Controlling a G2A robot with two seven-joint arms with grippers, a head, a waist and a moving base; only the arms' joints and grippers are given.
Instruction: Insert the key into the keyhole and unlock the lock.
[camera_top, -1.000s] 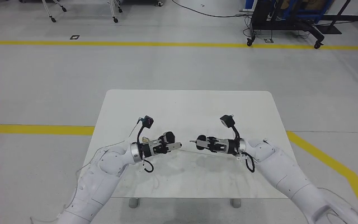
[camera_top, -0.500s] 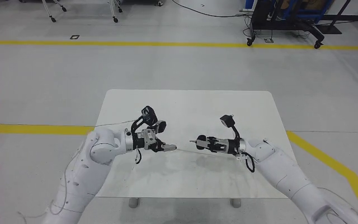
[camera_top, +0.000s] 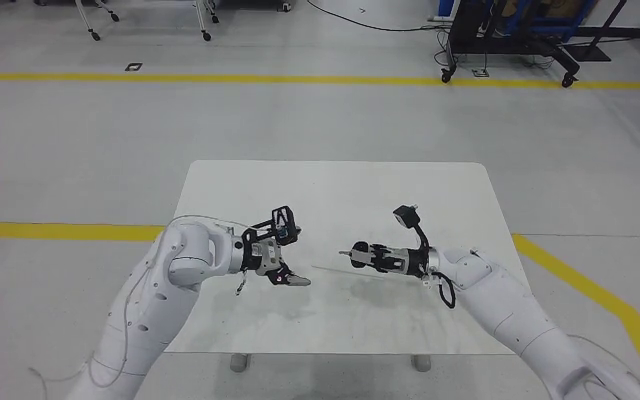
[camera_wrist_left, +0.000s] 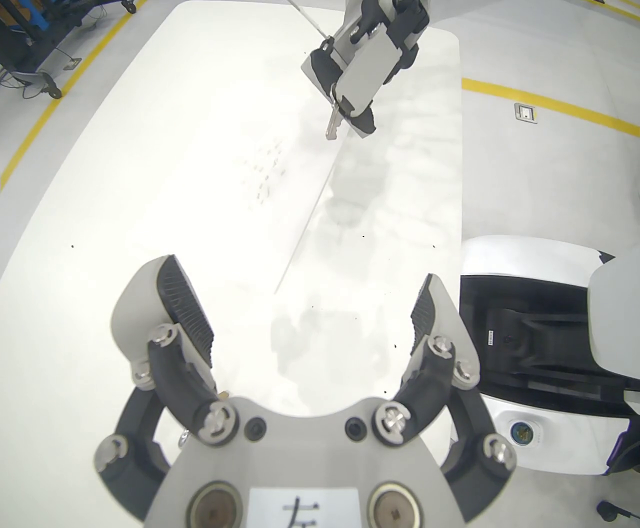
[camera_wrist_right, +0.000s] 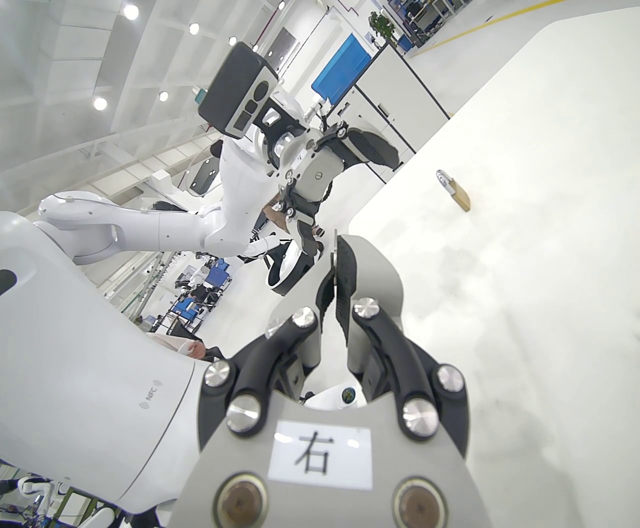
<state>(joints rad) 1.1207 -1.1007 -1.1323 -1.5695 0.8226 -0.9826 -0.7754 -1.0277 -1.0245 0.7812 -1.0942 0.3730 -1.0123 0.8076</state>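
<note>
Hanging from my right pincer (camera_wrist_left: 350, 112), the small silver metal key (camera_wrist_left: 331, 126) has its blade poking out past the pads, which are pressed together on its head. It is held in the air above the white worktop (camera_top: 400, 190) and touches nothing else.

The little brass padlock with the silver shackle (camera_wrist_right: 457, 192) lies on its side on the worktop, well apart from the key, and neither pincer touches it. I cannot tell which way its keyhole faces; it is too small for that.

My left pincer (camera_wrist_left: 302, 290) is spread wide with nothing between its ribbed pads. It hovers above bare worktop and faces the right one across a gap.

By my reckoning, the task is at an early stage. The key is in hand, which is the one part I would call done. Nothing is done on the lock side: it is not held, not lifted, not lined up, and the key is nowhere near the keyhole.

What is left, as I judge it:
- Get the empty left pincer onto the padlock body and steady it with the keyhole towards the key.
- Bring the blade in line and slide it in.
- Turn it until the shackle frees.

The fine alignment looks like the hard part, given how small both pieces are.
</note>
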